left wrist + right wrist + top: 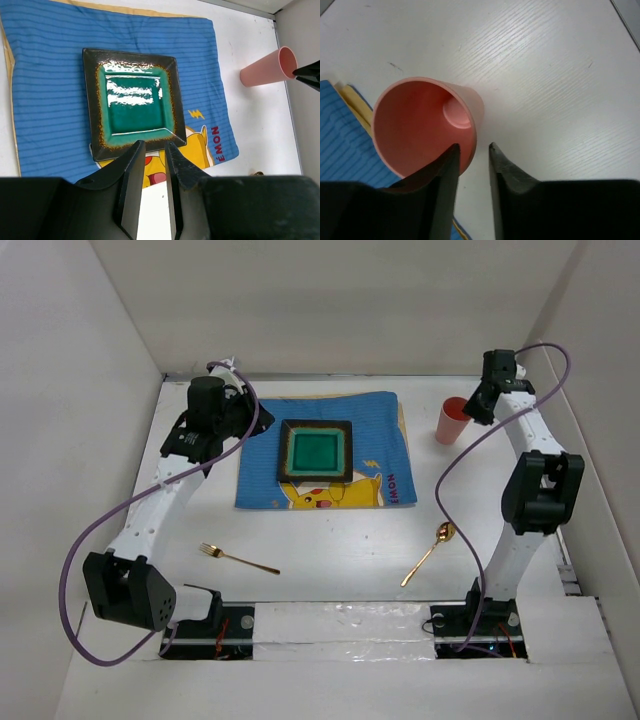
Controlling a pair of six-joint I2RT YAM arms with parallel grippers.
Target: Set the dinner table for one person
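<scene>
Left gripper [153, 145] and right gripper [473, 146] are slightly parted, empty; fork [240, 560] sits nearer left, spoon [425, 557] nearer right.

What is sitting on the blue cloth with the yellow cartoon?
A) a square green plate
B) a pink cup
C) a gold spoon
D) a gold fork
A: the square green plate lies on the blue cloth, while the cup, fork and spoon sit on the white table.
</scene>
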